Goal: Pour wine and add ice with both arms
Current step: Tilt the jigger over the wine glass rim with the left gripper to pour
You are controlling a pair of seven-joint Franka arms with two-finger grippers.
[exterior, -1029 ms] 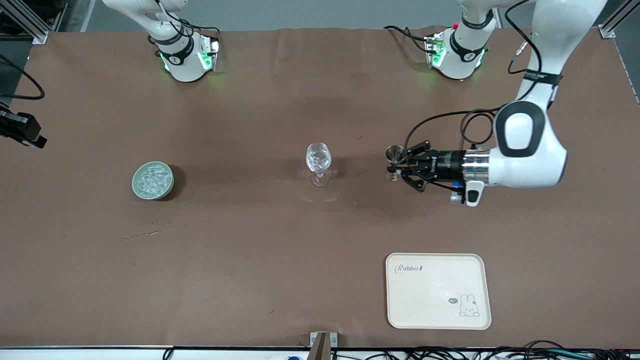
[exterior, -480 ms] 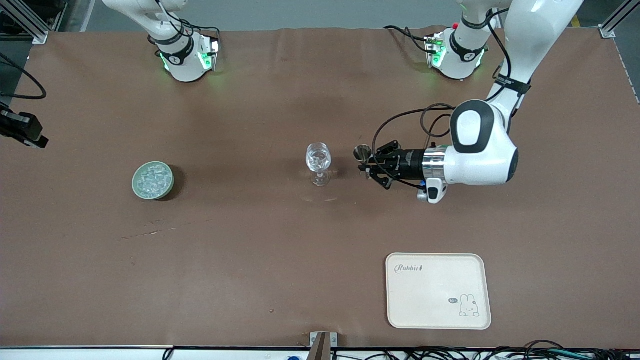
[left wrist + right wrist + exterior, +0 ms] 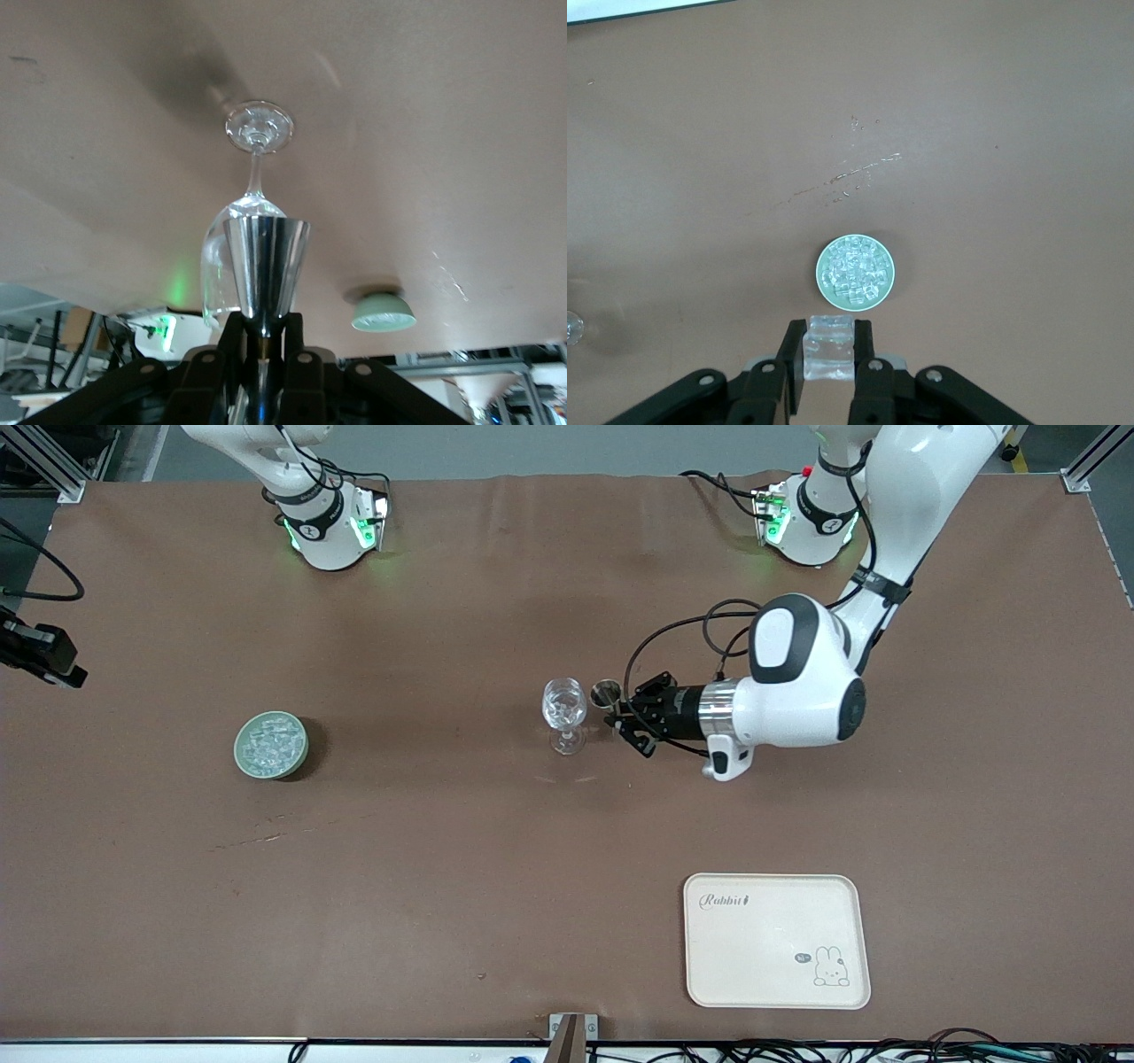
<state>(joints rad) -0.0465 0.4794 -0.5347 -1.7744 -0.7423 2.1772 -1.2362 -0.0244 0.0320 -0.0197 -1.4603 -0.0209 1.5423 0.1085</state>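
Observation:
A clear stemmed wine glass stands mid-table. My left gripper is shut on the waist of a steel jigger. It holds the jigger upright right beside the glass's bowl. Any wine in the jigger is hidden. A green bowl of ice sits toward the right arm's end. High over the table beside the bowl, my right gripper is shut on one clear ice cube. It is at the edge of the front view.
A cream tray with a rabbit print lies nearer the front camera, toward the left arm's end. Both arm bases stand along the table's back edge. Brown cloth covers the table.
My left arm has carried the jigger toward the right arm's end, from well apart to right beside the wine glass. Glass and bowl have not moved.

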